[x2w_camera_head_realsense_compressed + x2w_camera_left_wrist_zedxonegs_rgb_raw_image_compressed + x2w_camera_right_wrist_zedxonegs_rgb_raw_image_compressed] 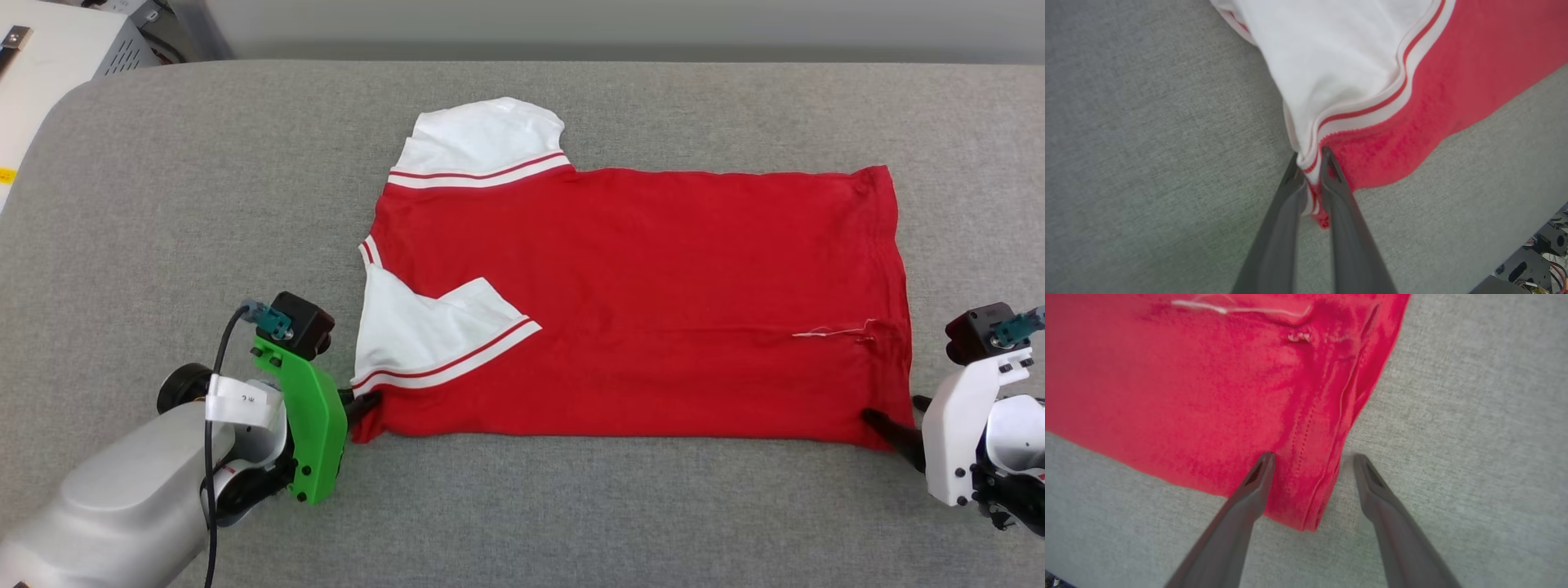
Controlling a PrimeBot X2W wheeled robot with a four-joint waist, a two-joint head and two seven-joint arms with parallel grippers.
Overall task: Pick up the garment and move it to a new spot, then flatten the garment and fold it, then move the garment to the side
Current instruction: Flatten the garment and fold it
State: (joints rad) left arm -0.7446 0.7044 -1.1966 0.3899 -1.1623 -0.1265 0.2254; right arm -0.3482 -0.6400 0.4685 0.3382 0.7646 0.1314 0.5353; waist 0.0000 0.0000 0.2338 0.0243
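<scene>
- The grey fabric surface [522, 506] spreads across your whole head view, and both arms work low over its near edge.
- You see the garment [637, 302] lying flat in the middle of that surface. Its red body runs sideways, with the collar end toward your left and the hem toward your right.
- Your left arm [122, 498] comes in from the lower left corner as a pale forearm ending in a green wrist bracket [314, 425]. It is angled so that the fingers point right, at the garment's near left corner.
- Your right arm [980, 433] enters at the right edge with a white wrist bracket. It sits low, and its fingers point left toward the near hem corner.
- The far white sleeve [482, 143] lies spread out past the red body. The near white sleeve [433, 335] is folded in over the red cloth.
- The left gripper [363, 402] is pinched narrow on the garment's near left corner, where the striped sleeve trim meets the red edge. Cloth is bunched between its fingers.
- The right gripper [898, 412] stands wide and grips nothing. It straddles the near right hem corner, with one finger over the red cloth and the other over the grey surface just beside the edge.
- A loose white thread [833, 331] trails across the red cloth near the hem.
</scene>
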